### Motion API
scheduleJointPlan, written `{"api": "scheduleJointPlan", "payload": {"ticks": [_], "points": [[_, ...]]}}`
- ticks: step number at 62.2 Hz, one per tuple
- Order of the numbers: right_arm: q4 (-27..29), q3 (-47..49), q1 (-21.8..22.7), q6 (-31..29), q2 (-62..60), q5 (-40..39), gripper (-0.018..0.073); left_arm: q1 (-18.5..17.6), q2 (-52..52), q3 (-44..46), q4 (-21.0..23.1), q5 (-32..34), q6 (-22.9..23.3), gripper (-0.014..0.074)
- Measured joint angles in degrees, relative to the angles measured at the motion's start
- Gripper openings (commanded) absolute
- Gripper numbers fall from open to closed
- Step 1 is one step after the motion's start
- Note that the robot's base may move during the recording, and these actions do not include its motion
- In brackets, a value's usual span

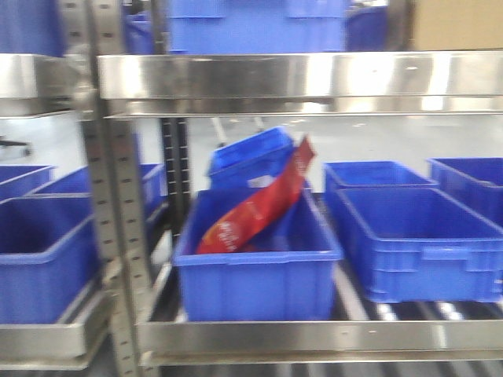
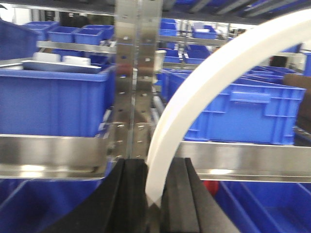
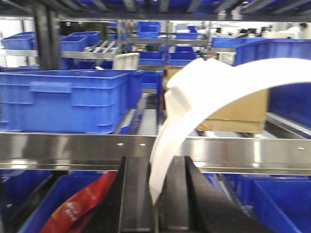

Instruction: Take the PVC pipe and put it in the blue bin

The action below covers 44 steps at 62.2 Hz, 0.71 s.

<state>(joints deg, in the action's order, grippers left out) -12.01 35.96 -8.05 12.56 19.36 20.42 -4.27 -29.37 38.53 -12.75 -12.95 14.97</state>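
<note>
My left pincer (image 2: pixel 155 167) and right pincer (image 3: pixel 158 165) each clamp tight on the white pipe (image 2: pixel 218 73), which arcs toward two o'clock.

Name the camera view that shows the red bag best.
Exterior front: the red bag shows nearly whole, leaning in the middle blue bin. Right wrist catches only one end; left wrist, barely a red speck.

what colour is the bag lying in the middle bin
The bag is red with pale markings, best seen in the exterior front-facing view.
</note>
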Motion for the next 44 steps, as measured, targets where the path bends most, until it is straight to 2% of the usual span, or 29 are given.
{"api": "scheduleJointPlan", "payload": {"ticks": [44], "points": [[0.00,0.00,0.00,0.02,0.00,0.00,-0.0168,0.00,0.00,0.00,0.00,0.00,0.00,-0.0111]]}}
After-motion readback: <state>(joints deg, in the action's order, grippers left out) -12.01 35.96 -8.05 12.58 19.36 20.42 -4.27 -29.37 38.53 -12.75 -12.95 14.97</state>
